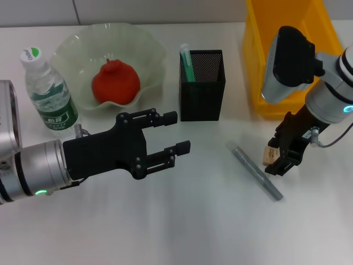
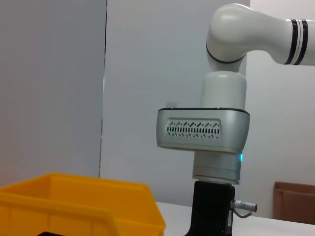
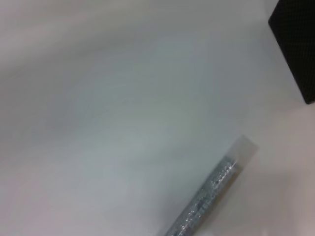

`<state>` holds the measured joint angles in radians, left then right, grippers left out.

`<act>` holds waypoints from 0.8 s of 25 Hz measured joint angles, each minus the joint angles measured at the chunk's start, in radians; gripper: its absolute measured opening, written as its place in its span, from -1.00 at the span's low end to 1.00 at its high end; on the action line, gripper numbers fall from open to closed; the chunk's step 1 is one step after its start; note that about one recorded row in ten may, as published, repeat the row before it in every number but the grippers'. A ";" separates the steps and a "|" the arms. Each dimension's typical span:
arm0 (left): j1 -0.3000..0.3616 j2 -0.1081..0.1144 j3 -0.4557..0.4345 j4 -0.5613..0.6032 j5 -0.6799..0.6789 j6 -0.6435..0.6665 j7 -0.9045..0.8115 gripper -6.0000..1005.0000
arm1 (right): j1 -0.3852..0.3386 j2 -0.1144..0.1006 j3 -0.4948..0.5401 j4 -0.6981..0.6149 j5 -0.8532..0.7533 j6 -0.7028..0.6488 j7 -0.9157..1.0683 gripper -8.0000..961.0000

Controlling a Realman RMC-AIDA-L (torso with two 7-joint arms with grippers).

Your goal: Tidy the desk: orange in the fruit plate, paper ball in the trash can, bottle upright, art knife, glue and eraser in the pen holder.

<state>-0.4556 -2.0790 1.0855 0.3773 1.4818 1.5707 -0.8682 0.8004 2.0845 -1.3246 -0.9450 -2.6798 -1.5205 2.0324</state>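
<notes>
**Desk-tidying scene: contents by descending size**

White counter (image 1: 182, 221): carries every item listed below.

Yellow bin (image 1: 259, 72): stands at the far right of the counter; its rim also shows in the left wrist view (image 2: 98, 196).

Left arm, left gripper (image 1: 172, 133): reaches in from the near left, hovering above the counter in front of the plate. The two black fingers are spread apart with nothing between them.

Right arm, right gripper (image 1: 282, 160): lowered to the counter at the right, in front of the yellow bin. Its black fingers are open at the eraser.

Fruit plate (image 1: 71, 49): pale green, wavy rim, at the far left-centre. Holds the orange (image 1: 115, 83), which looks reddish and sits in the middle.

Pen holder (image 1: 202, 96): black mesh, square, upright, just to the right of the plate. A green and white glue stick (image 1: 186, 62) stands in its left corner.

Bottle (image 1: 48, 95): clear water bottle with green label and green-and-white cap, upright at the left, beside the plate.

Art knife (image 1: 256, 171): grey and slim, lying diagonally on the counter, between the pen holder and the right gripper; also seen in the right wrist view (image 3: 209, 196).

Eraser (image 1: 270, 154): small tan block, lying at the right gripper's tips, just beside the art knife.
</notes>
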 joint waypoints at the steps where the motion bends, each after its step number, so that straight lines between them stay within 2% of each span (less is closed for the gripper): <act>1: 0.000 0.000 0.000 0.000 0.000 0.000 0.000 0.20 | 0.000 0.000 0.000 0.000 0.000 0.000 0.000 0.38; 19: 0.003 -0.001 -0.002 0.000 0.000 0.000 0.002 0.20 | -0.004 0.000 -0.037 0.016 -0.002 0.034 0.007 0.34; 20: 0.003 -0.001 -0.002 0.000 0.000 0.000 0.002 0.20 | -0.004 0.000 -0.037 0.016 -0.002 0.034 0.007 0.20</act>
<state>-0.4525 -2.0801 1.0835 0.3773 1.4818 1.5708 -0.8666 0.7960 2.0846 -1.3617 -0.9291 -2.6818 -1.4866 2.0399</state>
